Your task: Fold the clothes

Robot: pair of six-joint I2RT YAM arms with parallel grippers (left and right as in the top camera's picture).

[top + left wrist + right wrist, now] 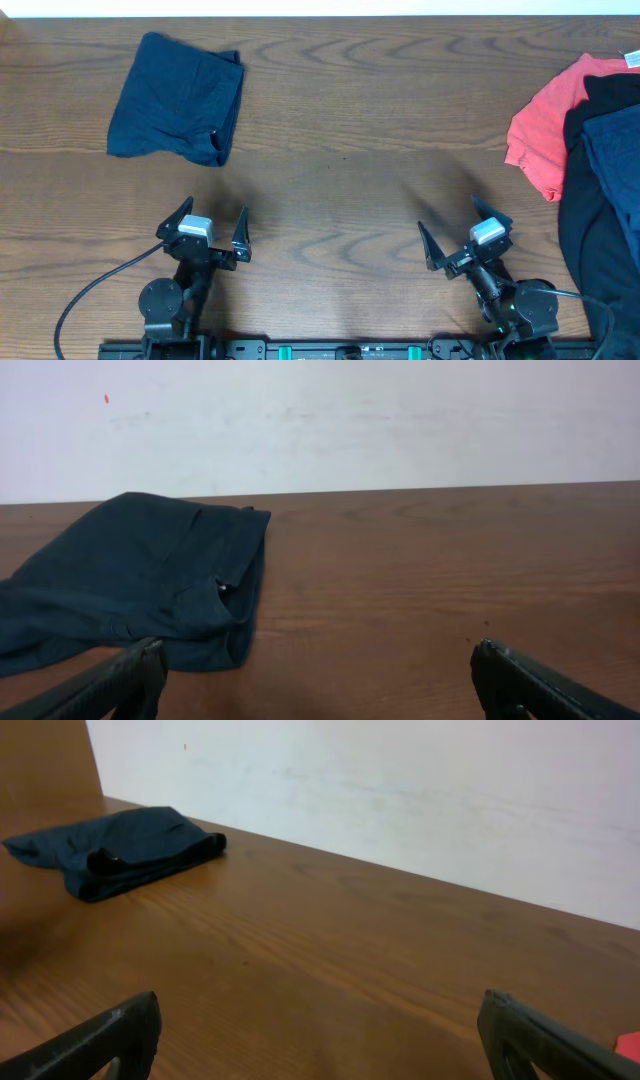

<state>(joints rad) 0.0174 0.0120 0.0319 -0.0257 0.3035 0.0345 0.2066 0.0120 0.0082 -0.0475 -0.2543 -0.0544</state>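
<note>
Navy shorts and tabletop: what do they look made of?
Navy shorts: looks like plain woven cloth, matte, probably cotton or a blend; soft creases, limp folded edges. Tabletop: brown wood-grain surface, low sheen; solid wood, veneer or laminate cannot be told.

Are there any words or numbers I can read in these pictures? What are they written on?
None: no word, number, brand or sign can be read in any view.
The navy shorts show plain fabric with no label in view.
The coral-red shirt shows no print.
The table shows only wood grain.
The wall has a tiny red speck, which is a mark, not a letter.
</note>
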